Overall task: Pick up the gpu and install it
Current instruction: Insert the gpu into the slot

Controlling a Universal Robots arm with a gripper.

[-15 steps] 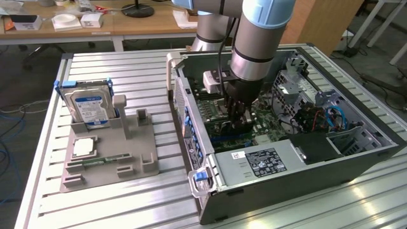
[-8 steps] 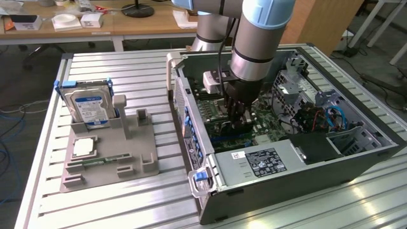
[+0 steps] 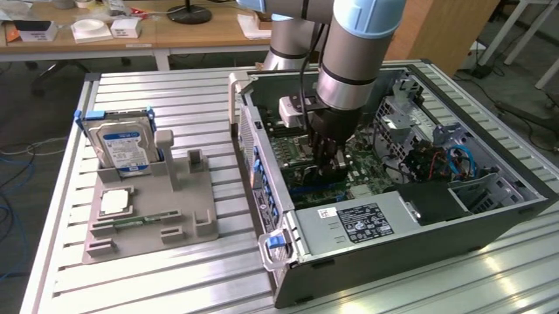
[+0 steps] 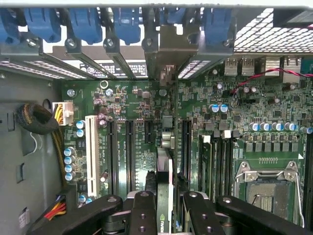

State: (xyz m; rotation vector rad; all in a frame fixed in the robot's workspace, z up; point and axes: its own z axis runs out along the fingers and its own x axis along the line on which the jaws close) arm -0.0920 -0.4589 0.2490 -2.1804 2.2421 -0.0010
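Fingers (image 4: 142, 215) were closed in on the gpu (image 4: 165, 196), one black pad each side of the thin green card, seen edge-on in the wrist view w/ the card standing on its long edge. Gripper (image 4: 165, 218) had a firm pinch across the card's thickness, so not much gap left between pads.

Card's long axis ran straight away from the wrist cam toward the rear bracket bay (image 4: 164, 44), in line w/ the slots (image 4: 129, 152) on the motherboard (image 4: 146, 107). Its far end stopped short of the metal bracket area near the blue clips (image 4: 127, 22). Card sat directly under the fingers, low against the board; whether its edge was fully seated in a slot, can't tell.

In the exterior view the arm (image 3: 354, 59) came down vertical into the open pc case (image 3: 489, 216), gripper (image 3: 325, 171) deep inside over the board. Hard drive (image 3: 122, 147) stood in the grey fixture (image 3: 188, 226), well apart on the exterior view's left, beside the case on the table (image 3: 175, 98).
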